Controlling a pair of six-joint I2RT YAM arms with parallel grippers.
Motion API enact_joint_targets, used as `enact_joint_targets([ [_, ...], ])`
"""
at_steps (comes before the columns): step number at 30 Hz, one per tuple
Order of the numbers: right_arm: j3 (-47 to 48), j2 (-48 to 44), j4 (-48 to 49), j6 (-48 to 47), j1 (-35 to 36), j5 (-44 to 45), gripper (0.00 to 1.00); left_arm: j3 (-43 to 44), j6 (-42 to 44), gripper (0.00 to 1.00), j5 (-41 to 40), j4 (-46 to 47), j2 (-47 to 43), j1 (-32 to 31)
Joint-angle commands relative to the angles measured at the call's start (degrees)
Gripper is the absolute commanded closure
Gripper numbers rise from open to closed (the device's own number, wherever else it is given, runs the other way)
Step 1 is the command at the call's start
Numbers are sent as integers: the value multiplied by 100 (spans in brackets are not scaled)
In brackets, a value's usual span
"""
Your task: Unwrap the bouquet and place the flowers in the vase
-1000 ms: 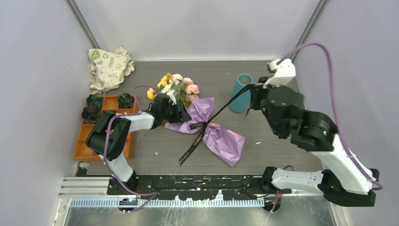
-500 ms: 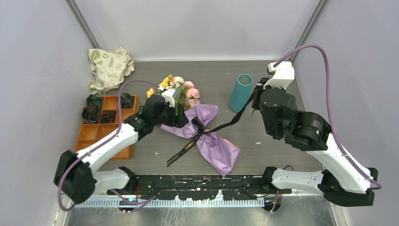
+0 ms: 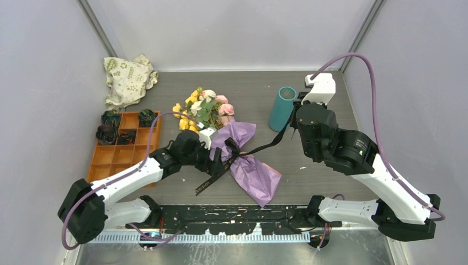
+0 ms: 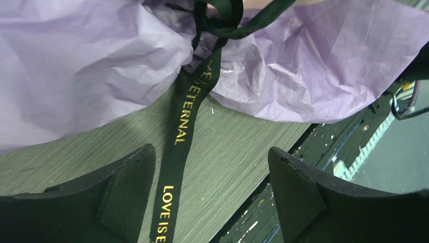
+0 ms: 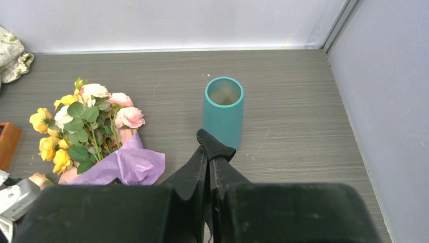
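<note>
Left gripper (image 4: 211, 154), jaws spread, hangs low over the ribbon (image 4: 178, 126), whose tail runs lengthwise between its jaws to the knot (image 4: 217, 17) just ahead on the bouquet (image 3: 249, 165), while the right gripper (image 5: 212, 144), vase (image 5: 223, 109) just ahead, pinches the other end.

Teal vase (image 3: 282, 108), purple wrapping paper (image 3: 254, 171), black gold-lettered ribbon (image 4: 179, 131)

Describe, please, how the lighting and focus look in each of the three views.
Top external view: soft, even light, faint shadows, everything sharp from bouquet to vase. Left wrist view: ribbon lettering crisp, left pincer a dark underexposed mass. Right wrist view: vase and flowers sharp, right pincer nearly black, without detail.
</note>
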Motion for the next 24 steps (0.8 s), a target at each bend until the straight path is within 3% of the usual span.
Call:
enact_joint_targets([
  [1,-46,-60,321,-44,-15,43,90,87,155,18,32,487,353,-202],
  [18,-270,-153,345,69,-32,-105,89,551,305,22,-225,1255,2226,-635],
  [21,-311,-150,346,104,-39,-137,89,607,306,27,-221,1254,2344,-671],
  [24,-371,-182,382,133,-41,-155,89,613,299,39,-236,1263,2406,-695],
])
